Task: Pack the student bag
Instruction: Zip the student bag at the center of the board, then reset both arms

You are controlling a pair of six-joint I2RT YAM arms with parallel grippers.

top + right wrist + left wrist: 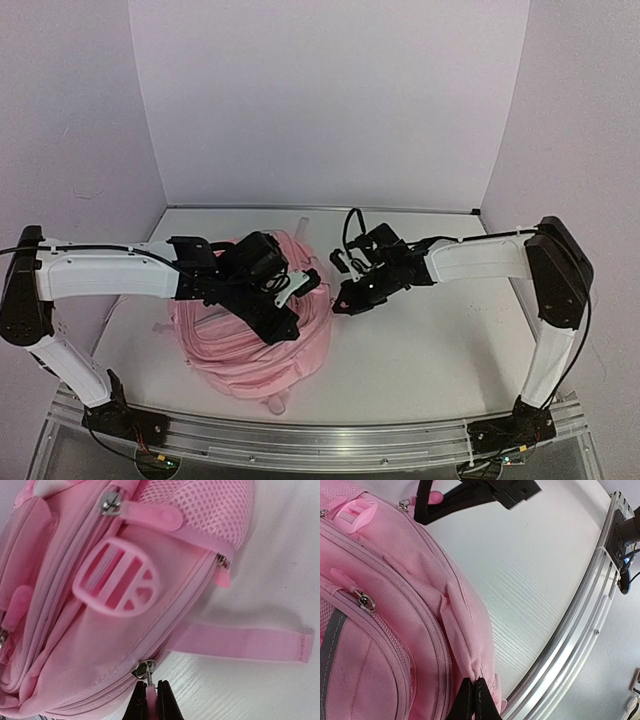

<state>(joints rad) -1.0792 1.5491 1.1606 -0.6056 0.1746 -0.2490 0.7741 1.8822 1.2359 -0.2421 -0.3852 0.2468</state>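
From above, the student bag (215, 345) lies flat on the white bench (430, 350) with its pocketed front facing up. Its long axis runs from the far side toward the near edge, slanting a little leftward as it comes nearer; which end is the top I cannot tell. The left pincer (285, 328) sits over the bag's right-hand part, with most of the bag spreading to its left. The right pincer (342, 303) is at the bag's right edge, the bag just to its left.

Through the left wrist camera, the left pincer (473, 700) is pinched tight on a fold of pink fabric at the bag's side seam. The bag fills the view left of it, with bare bench and an aluminium rail (580, 625) to its right.

Through the right wrist camera, the right pincer (150, 705) is closed on a pink zip pull (148, 689) hanging from a metal slider. The bag rises above and left of it, and a loose strap (240, 642) lies flat on the bench up to its right
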